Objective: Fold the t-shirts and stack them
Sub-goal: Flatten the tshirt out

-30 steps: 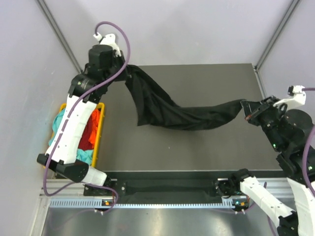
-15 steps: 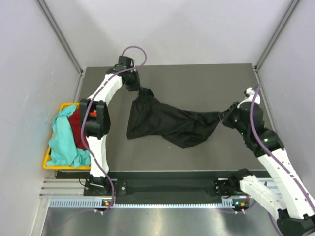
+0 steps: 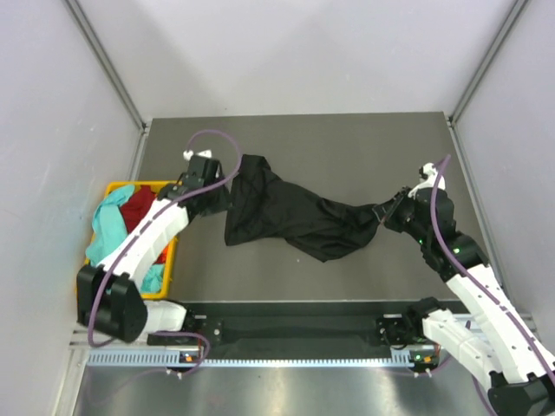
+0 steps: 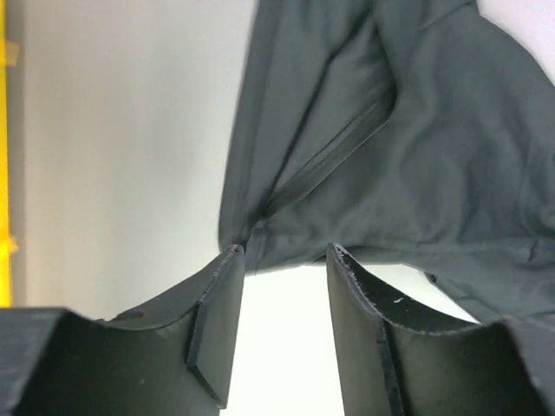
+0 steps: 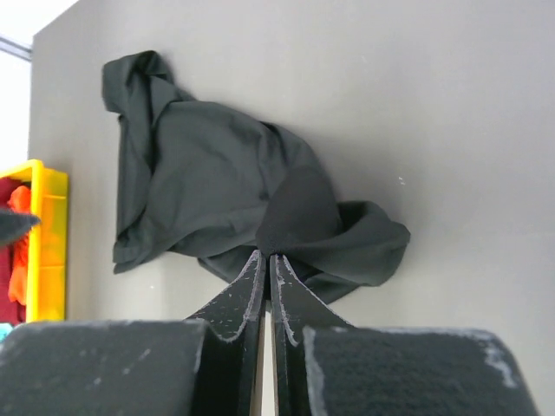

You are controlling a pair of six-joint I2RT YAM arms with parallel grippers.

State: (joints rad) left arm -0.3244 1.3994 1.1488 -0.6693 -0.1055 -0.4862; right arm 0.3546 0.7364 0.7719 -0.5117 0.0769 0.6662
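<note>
The dark grey worktop point(image 3: 347, 139) fills the middle of the overhead view, with pale walls around it. Across its centre lies the black t-shirt point(image 3: 295, 217), crumpled and twisted into a long band. It runs from left of centre, where it is widest and bunched up, to right of centre, where it narrows to a point. In the right wrist view the same shirt point(image 5: 208, 182) sits in the upper left half of the frame, flat on the surface except for a raised fold at the bottom centre.

At the left edge of the overhead view, beside the worktop, stands the yellow basket point(image 3: 117, 185). It holds a teal t-shirt point(image 3: 104, 230) heaped along its left side and a red t-shirt point(image 3: 139, 206) beside it.

The right hand point(image 3: 386, 211), right of centre, is clamped shut on the narrow end of the black shirt, its fingers point(image 5: 247, 290) pinching the raised fold. The left hand point(image 3: 225, 199), left of centre, is open: in its wrist view the fingers point(image 4: 217, 303) stand apart with bare surface between them, and the shirt's edge lies at their tips, ungripped
</note>
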